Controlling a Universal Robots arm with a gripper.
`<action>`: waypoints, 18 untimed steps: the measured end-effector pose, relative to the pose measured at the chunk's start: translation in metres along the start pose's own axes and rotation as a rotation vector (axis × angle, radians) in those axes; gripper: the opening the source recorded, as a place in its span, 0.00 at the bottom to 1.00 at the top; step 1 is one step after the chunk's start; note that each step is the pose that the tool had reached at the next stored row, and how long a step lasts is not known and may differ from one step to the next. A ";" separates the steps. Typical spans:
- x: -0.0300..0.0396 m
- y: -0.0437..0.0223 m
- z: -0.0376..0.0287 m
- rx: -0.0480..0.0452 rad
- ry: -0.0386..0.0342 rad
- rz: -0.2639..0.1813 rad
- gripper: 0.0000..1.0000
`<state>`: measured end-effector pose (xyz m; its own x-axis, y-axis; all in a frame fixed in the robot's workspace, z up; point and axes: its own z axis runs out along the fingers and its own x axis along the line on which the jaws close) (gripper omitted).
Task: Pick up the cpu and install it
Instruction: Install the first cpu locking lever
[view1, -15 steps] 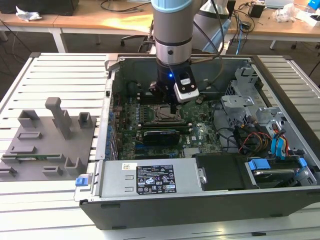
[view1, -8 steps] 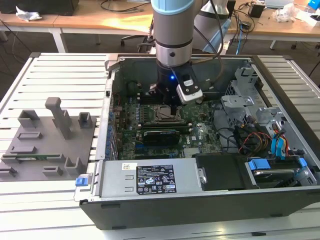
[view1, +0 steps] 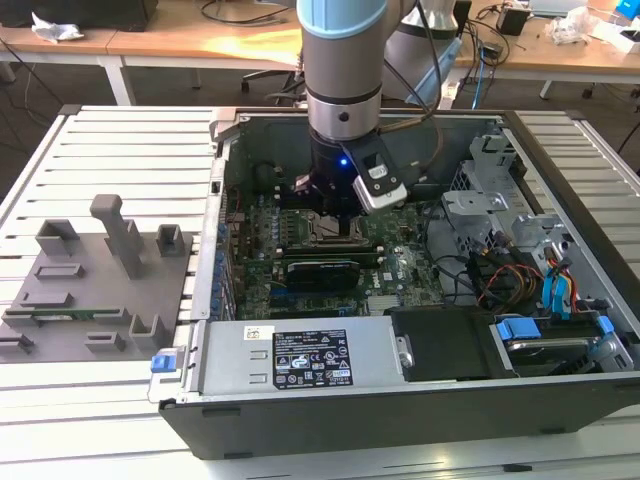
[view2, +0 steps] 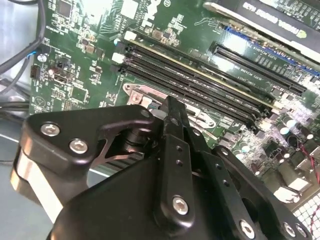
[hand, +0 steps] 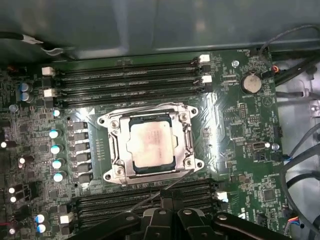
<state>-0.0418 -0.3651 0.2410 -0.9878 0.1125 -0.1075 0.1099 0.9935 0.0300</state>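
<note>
Black metal linkage and screw-fastened plates of the gripper (view2: 172, 117) sit low over the motherboard (view2: 90, 65) in the second wrist view; the fingers meet in a narrow point with nothing seen between them, so the claw reads as drawn together and empty. In the first wrist view the gripper (hand: 167, 207) lies over the memory slots (hand: 145, 197) that run along one side of the socket (hand: 150, 142).

The cpu (hand: 151, 144) (silvery-white top, thin darker edge) lies flat and square inside the metal socket frame, apart from the claw. A thin wire lever (hand: 165, 187) slants from the socket's corner toward the gripper.

A second bank of memory slots (hand: 130, 80) runs along the far side of the socket. A round coin cell (hand: 251, 83) sits near one corner of the board, and a row of small capacitors (hand: 56, 155) stands beside the socket.

In the exterior view the arm (view1: 342, 70) descends into the open computer case (view1: 400, 400), with the gripper (view1: 330, 212) over the socket region of the board. A black expansion card (view1: 322, 272) lies nearer the camera than the socket. A labelled power supply (view1: 300, 358) occupies the case's near edge. To the exterior view's left, a grey fixture plate (view1: 90, 285) with upright blocks rests on the slatted table (view1: 120, 140), close beside the case.
</note>
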 end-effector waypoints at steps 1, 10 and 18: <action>0.0002 -0.0001 -0.0001 0.0013 0.0001 -0.001 0.11; 0.0002 -0.0001 0.0016 0.0091 0.0731 0.000 0.11; 0.0071 -0.0012 0.0095 0.0043 0.0751 -0.073 0.11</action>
<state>-0.0480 -0.3654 0.2307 -0.9987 0.0386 -0.0345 0.0379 0.9991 0.0206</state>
